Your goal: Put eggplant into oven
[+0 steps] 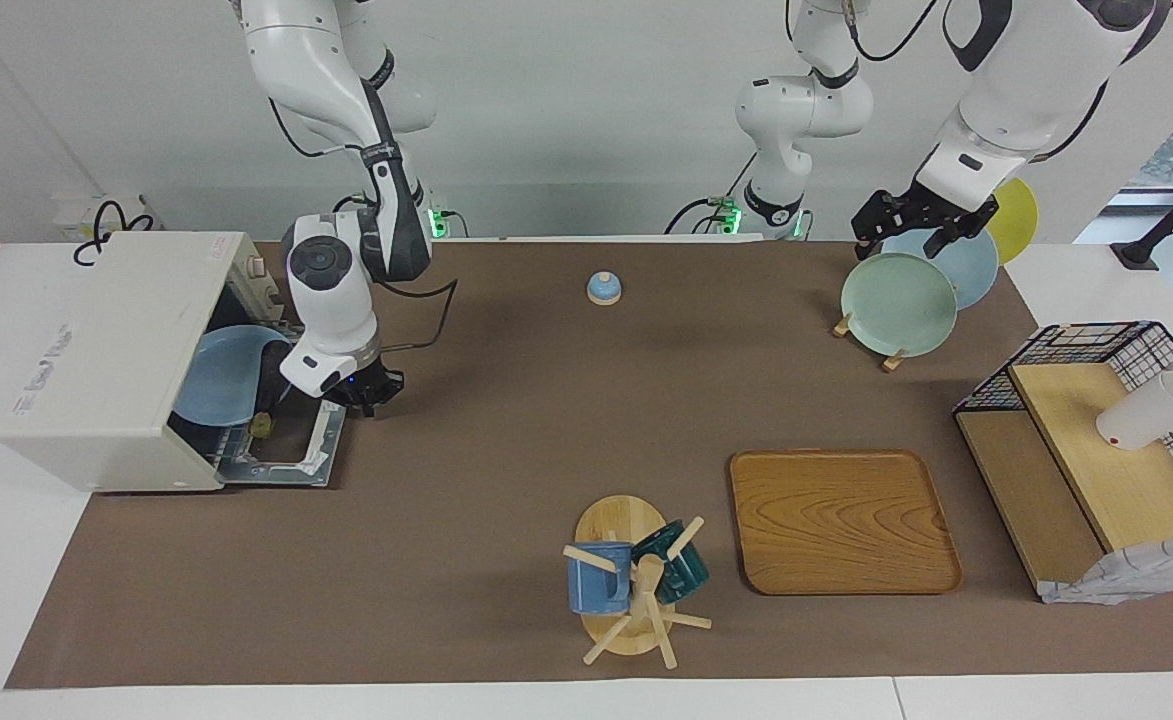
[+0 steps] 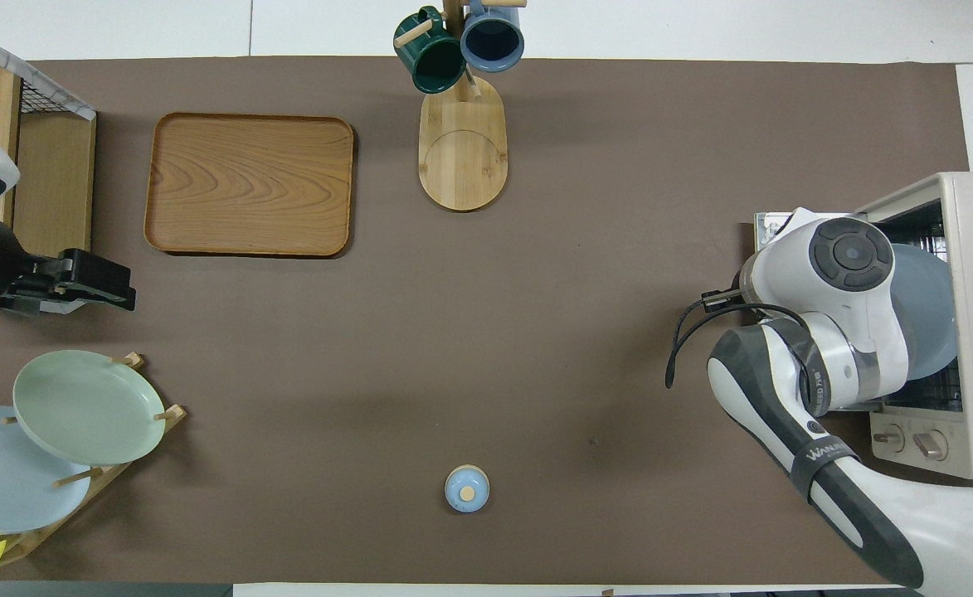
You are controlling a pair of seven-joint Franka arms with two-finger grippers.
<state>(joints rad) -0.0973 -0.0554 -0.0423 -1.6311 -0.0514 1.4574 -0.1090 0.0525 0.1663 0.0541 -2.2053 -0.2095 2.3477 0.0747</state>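
Brown matting is covering the table (image 1: 506, 420), and I am working at the right arm's end of it, where the oven (image 1: 96, 350) is standing with its door (image 1: 291, 455) dropped open. A blue plate (image 1: 221, 375) is already lying on the rack inside, and the eggplant (image 1: 268, 395) is showing as a dark shape against it, green stem tip just at the mouth of the cavity (only part of it is visible to me). The right end effector (image 1: 366, 392) is hanging just beyond the outer edge of the door, empty as far as I am seeing; whether its fingers are apart or together I cannot tell. The left end effector (image 1: 921, 225) is waiting over the plate rack (image 1: 891, 355), fingers looking spread and holding nothing.

I am judging the placement nearly done. To finish well, I am planning to draw the right arm straight out, clear of the door, checking that the stem tip is not overhanging the sill.
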